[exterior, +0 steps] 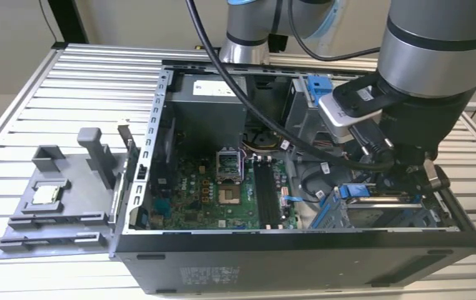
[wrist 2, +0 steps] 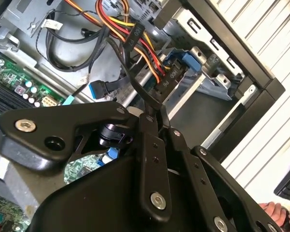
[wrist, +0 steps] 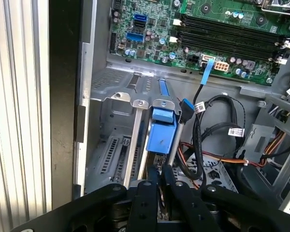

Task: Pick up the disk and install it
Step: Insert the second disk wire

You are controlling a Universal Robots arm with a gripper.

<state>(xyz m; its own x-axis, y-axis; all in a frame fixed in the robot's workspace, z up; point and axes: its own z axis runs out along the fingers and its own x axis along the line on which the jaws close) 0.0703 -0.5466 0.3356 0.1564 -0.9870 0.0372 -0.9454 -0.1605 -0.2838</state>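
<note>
Hand (wrist: 158, 176) looks pinched shut right above the disk (wrist: 160, 140) in its cage (wrist: 111, 125); I'd push straight, no tilting.

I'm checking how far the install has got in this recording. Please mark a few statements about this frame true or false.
1. The computer case lies open on a slatted metal table. True.
2. The gripper hangs over the grey tray. False: it is down inside the case, at the drive cage towards the exterior view's right.
3. A small square chip lies on the grey tray outside the case. True.
4. The disk lies on the table beside the case. False: it sits in the drive cage inside the case, close under the gripper.
</note>
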